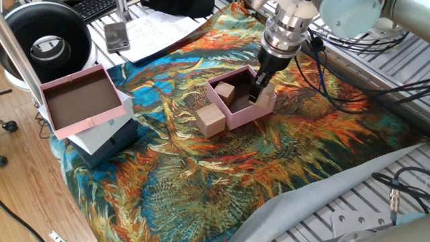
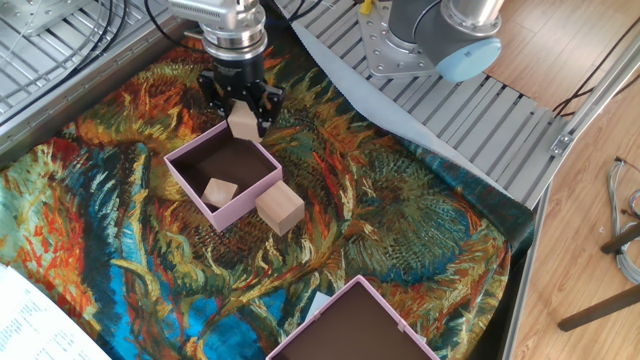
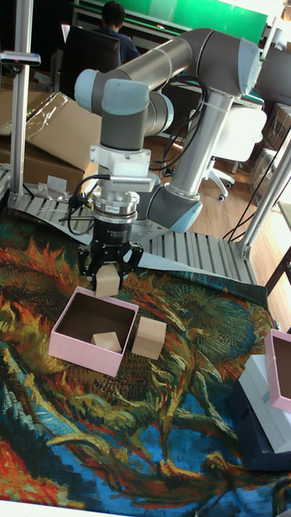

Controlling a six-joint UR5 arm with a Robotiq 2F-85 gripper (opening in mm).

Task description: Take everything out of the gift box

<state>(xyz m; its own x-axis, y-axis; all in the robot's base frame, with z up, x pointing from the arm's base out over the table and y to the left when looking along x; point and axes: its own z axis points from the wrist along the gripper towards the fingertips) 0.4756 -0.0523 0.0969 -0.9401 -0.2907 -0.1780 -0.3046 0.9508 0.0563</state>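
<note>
The gripper (image 2: 242, 108) holds a small wooden block (image 2: 242, 124) between its fingers, above the far wall of the gift box (image 2: 190, 165). The box sits on the patterned cloth (image 2: 400, 230) near its back edge. One block (image 2: 220, 192) lies inside the box, and a larger block (image 2: 280, 209) rests on the cloth, touching the box's outer wall.

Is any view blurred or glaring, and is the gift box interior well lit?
All three views are sharp, without strong glare. In one fixed view the gripper partly hides the gift box interior; in the other fixed view the interior is dark, yet the small block is clear.
</note>
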